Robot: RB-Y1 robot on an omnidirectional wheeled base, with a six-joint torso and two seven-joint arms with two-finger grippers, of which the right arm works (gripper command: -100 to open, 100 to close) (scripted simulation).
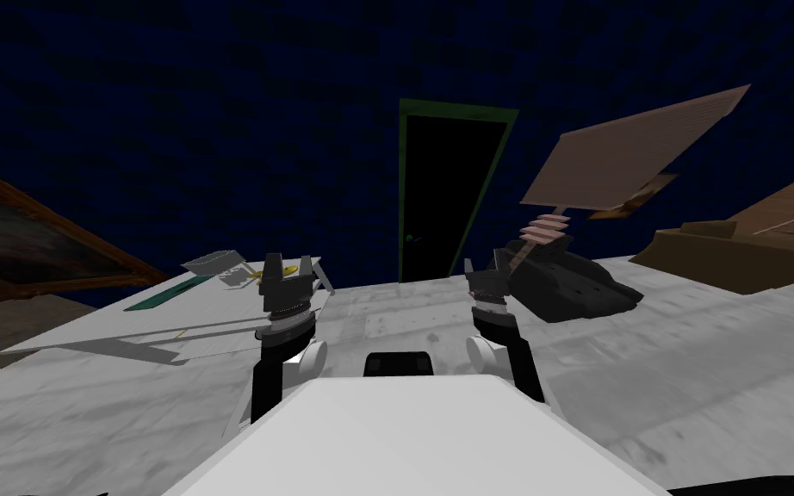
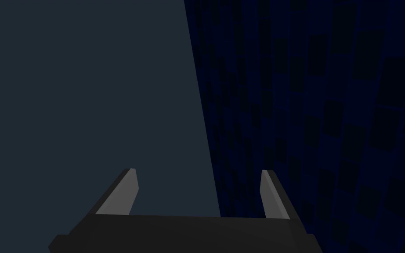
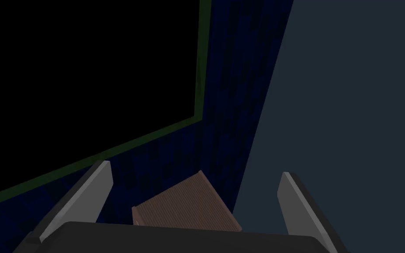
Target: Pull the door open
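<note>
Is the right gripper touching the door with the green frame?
Apart. In the head view the right gripper hangs open over the grey floor, and a wide stretch of it lies between the gripper and the door in the far wall.

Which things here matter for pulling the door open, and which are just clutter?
Job: black door in its green frame; small knob near its left edge; left gripper and right gripper, both open, short of the door.
Lying about: white table; framed picture; black bulky object; pinkish-brown board; brown furniture.
</note>
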